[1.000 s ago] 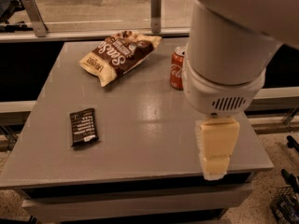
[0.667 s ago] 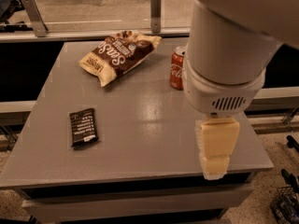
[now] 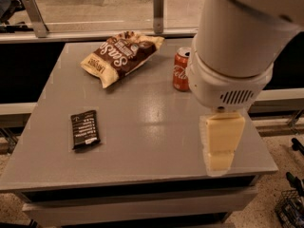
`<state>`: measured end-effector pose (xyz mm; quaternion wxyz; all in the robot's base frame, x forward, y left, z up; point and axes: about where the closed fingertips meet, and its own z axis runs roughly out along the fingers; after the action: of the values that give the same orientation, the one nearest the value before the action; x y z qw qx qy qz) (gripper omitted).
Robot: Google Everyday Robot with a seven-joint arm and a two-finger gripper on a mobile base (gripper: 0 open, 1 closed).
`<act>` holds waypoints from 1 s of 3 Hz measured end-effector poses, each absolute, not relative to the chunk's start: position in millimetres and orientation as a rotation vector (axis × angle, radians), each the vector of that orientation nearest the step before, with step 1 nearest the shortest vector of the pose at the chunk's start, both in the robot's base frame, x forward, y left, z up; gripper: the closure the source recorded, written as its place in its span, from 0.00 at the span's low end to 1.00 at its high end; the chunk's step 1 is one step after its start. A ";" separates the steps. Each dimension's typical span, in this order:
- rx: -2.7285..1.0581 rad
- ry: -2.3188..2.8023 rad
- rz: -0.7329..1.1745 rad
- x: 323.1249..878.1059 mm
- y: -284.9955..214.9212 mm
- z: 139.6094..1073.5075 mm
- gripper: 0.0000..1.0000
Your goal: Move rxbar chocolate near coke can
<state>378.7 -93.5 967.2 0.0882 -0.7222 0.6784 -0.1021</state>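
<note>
— On the bench [image 3: 142, 127], where does my bar lie?

— Look to the left side of your view, toward the near edge. The rxbar chocolate [image 3: 85, 129] lies flat there, dark wrapper up, its white lines of text showing. Its long side runs roughly away from you, and it sits apart from everything else on the grey top.

— And the can?

— At the far right of the bench you have the coke can [image 3: 181, 69], standing upright, red with white script. Its right side is hidden behind the big white housing of your arm [image 3: 237, 46]. The bar and the can are well apart, with a wide stretch of bare bench between them.

— What else is up there?

— A crinkled brown-and-cream chip bag [image 3: 121, 56] lies near the far edge, to the left of the can. It is close to the can but not touching it, and it lies at a slant.

— Where is my claw?

— Your claw [image 3: 219, 163] hangs below the white arm housing on the right side of the view, and it overlaps the near right corner of the bench. From this angle you see it only as a pale cream block. It is well apart from the bar and nearer to you than the can. I cannot tell whether it is released or clenched.
</note>
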 end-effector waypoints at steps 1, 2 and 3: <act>-2.199 2.031 -0.234 397.0 -95.3 949.0 0.00; -2.307 2.055 -0.182 418.7 -90.9 917.0 0.00; -2.385 2.052 -0.108 433.8 -82.8 890.3 0.00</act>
<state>433.8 -82.8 890.3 -0.0031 -0.7576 0.6518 -0.0343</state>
